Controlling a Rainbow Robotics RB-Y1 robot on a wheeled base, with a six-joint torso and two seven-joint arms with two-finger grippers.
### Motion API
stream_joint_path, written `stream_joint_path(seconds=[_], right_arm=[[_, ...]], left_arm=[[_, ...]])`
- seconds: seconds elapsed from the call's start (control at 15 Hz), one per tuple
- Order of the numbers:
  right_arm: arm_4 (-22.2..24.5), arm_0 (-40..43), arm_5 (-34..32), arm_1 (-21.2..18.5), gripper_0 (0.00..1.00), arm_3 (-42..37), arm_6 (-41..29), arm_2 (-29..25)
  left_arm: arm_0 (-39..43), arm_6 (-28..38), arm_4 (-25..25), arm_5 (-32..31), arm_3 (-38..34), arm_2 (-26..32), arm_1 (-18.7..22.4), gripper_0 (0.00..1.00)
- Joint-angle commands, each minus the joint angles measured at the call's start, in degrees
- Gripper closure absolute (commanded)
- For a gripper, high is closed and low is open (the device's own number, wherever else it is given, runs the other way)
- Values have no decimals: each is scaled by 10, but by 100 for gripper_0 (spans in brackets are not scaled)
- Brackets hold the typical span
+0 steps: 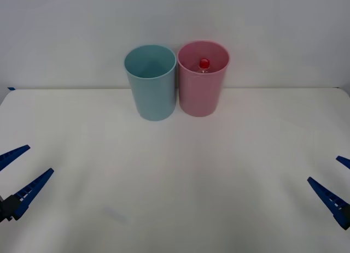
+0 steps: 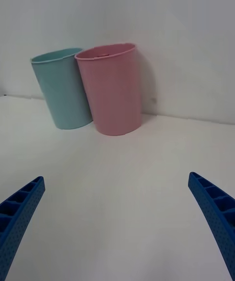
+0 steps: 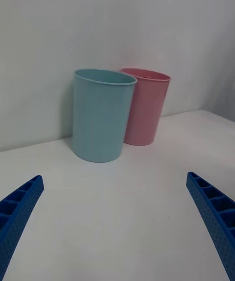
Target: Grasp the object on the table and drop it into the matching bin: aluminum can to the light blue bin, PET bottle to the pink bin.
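1. Two pincers are drawn back to the near side of the surface [image 1: 175,182], both well apart from the pink bin [image 1: 202,86], which serves as the landmark. The left pincer [image 1: 15,179] sits low at the left edge of the front view and the right pincer [image 1: 336,190] low at the right edge.
2. Both are released: in each wrist view the two blue ribbed fingers stand wide at the corners, with bare white surface between them. Neither grips anything.
3. Between the pincers and the pink bin no object lies on the surface.
4. Inside the pink bin, seen from above in the front view, a small red cap [image 1: 204,63] shows over something clear. This is most likely the PET bottle [image 1: 204,67] standing or leaning within, though only its top shows, so the label cannot be confirmed.
5. Touching or just beside the pink bin, on its left, stands the light blue bin [image 1: 151,83]. Its visible inner wall shows nothing inside.
6. Behind both bins rises a plain white wall.
7. Judged from this layout, the task looks finished: the bottle is in the matching pink bin and both pincers are withdrawn and unloaded. Nothing seems left to do, unless another object is placed.
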Motion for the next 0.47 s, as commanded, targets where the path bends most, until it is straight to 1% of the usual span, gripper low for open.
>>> stream_joint_path(seconds=[0.07, 0.47], right_arm=[[-12, 20, -12, 0, 0, 0, 0, -15], [-12, 25, -23, 0, 0, 0, 0, -23]], left_arm=[[0, 0, 0, 0, 0, 0, 0, 0], [0, 0, 0, 0, 0, 0, 0, 0]])
